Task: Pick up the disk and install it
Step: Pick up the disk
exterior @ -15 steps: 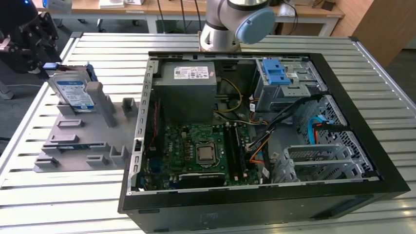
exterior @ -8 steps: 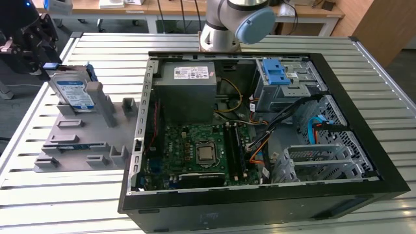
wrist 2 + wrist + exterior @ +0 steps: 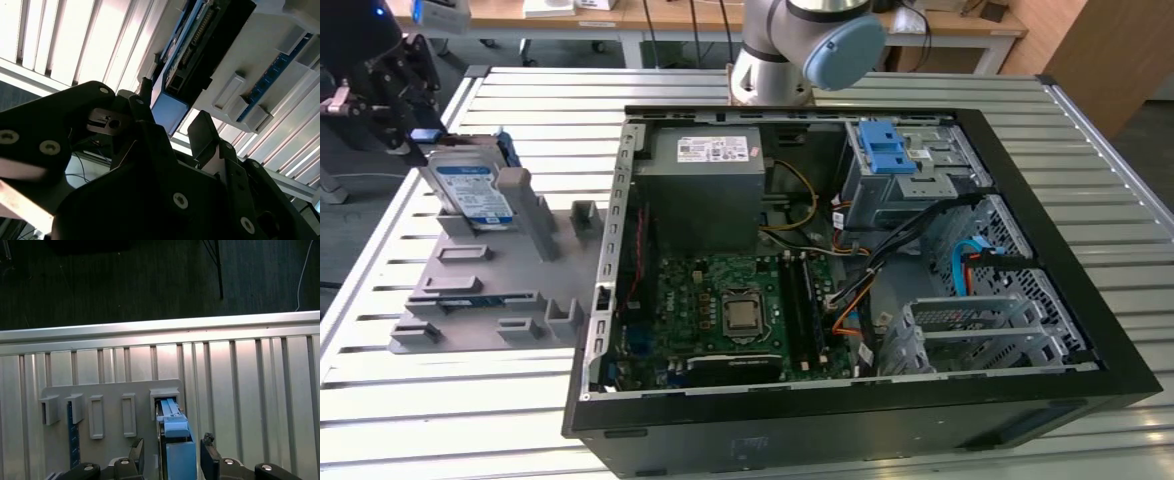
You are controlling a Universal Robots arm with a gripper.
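Two fingers (image 3: 210,462) of gripper (image 3: 172,442) spread apart in first wrist view, one each side of disk (image 3: 180,462), straddling its upper edge; slim gap visible btw each pad and blue carrier frame, so open, not clamped, no firm contact discernible. Second wrist view much alike: dark fingers flanking disk's connector end, blue carrier edge btw them, nothing pinched. Disk upright on edge, seated in slot of grey fixture (image 3: 494,275), blue-and-white label side visible in exterior view. Approx 10 o'clock from open PC case (image 3: 854,410), well apart from it, out on slatted metal table (image 3: 440,400). Gripper body just above disk there, at about 11 o'clock of it, fingers reaching down toward disk's top corner. Arm base (image 3: 794,45) at 12 o'clock of case, beyond its far wall. Inside case: grey power-supply box (image 3: 707,170) toward 11 o'clock, motherboard (image 3: 720,310) toward 7 o'clock, metal drive bay (image 3: 914,185) w/ blue latch (image 3: 887,150) on top toward 1 o'clock, second drive cage (image 3: 974,330) toward 4 o'clock, cables btw the two. Thin blue strip (image 3: 73,440) standing in another fixture slot, near disk but apart. Disk not yet lifted, not yet in case.
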